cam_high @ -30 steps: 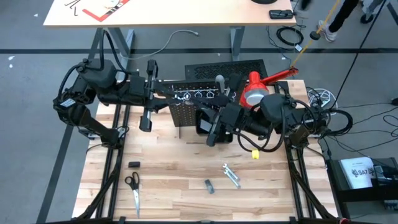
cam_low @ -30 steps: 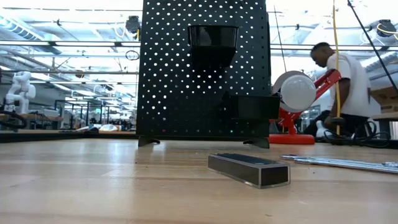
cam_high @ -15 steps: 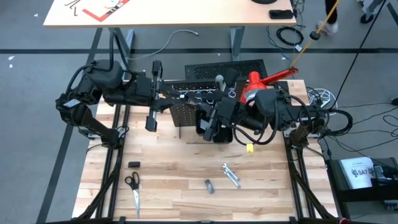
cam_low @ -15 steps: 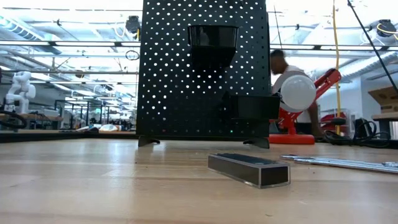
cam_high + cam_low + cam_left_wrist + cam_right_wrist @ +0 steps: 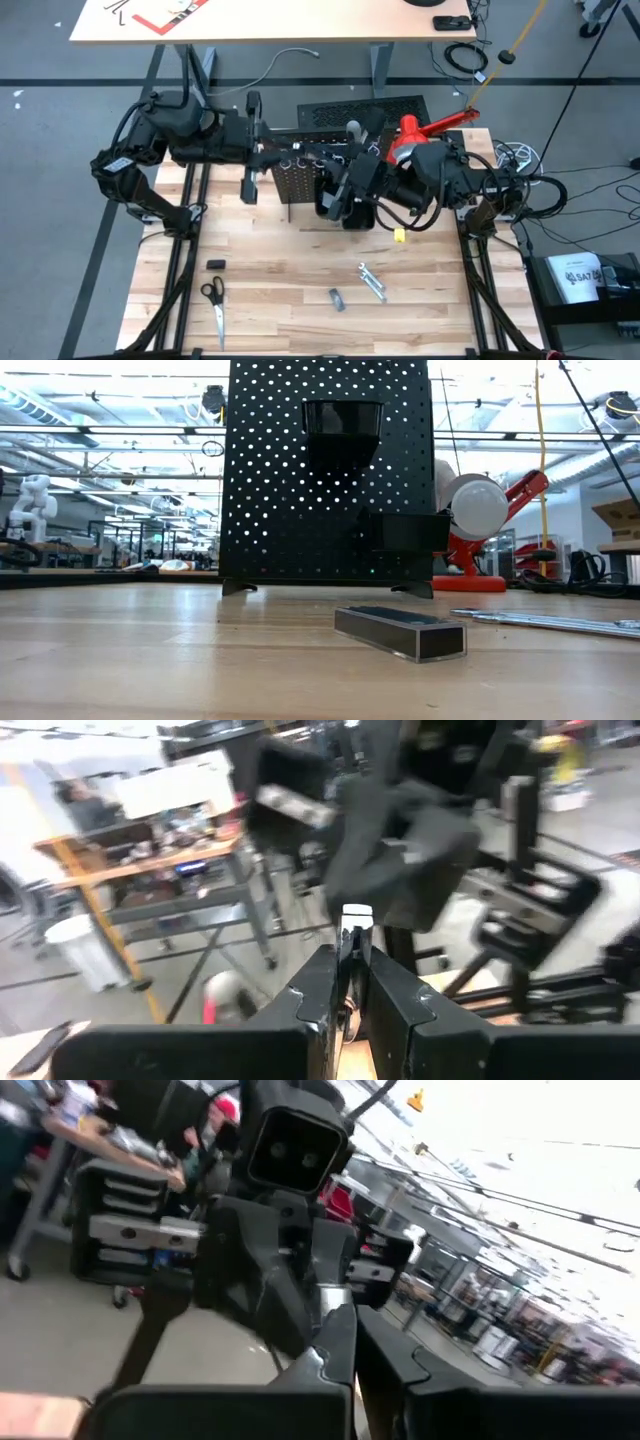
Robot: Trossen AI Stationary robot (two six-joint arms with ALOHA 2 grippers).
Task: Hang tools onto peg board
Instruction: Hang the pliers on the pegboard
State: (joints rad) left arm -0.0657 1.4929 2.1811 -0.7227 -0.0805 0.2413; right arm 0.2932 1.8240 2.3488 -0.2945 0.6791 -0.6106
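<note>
The peg board (image 5: 325, 470) stands upright at the table's far middle, seen edge-on from above (image 5: 320, 155), with silver rings along its top and a black bin (image 5: 342, 422). My left gripper (image 5: 300, 152) reaches in level from the left at the board's top, shut on a thin silver tool (image 5: 355, 916). Facing it from the right is my right gripper (image 5: 324, 174), its fingers (image 5: 345, 1335) shut with nothing between them. Both grippers are above the low view's frame. A silver wrench (image 5: 372, 282) and a small grey piece (image 5: 337, 298) lie flat on the table. My left gripper pinches the thin silver tool between its two fingers (image 5: 322, 982). The tool's pale end (image 5: 355, 912) sticks out past the fingertips. The fingers come level from the table's left, and the tool is lifted clear of the table, up by the board's top.
Scissors (image 5: 213, 300) and a small black piece (image 5: 215, 264) lie near the left front. A yellow bit (image 5: 400, 236) is on my right arm. A red lamp (image 5: 410, 140) and a flat slotted panel (image 5: 360, 108) sit behind the board. A dark bar (image 5: 400, 632) lies in front.
My left arm has edged a little toward the table's right, along the board's top, still holding the tool. A person behind the table has walked out of the low view.
</note>
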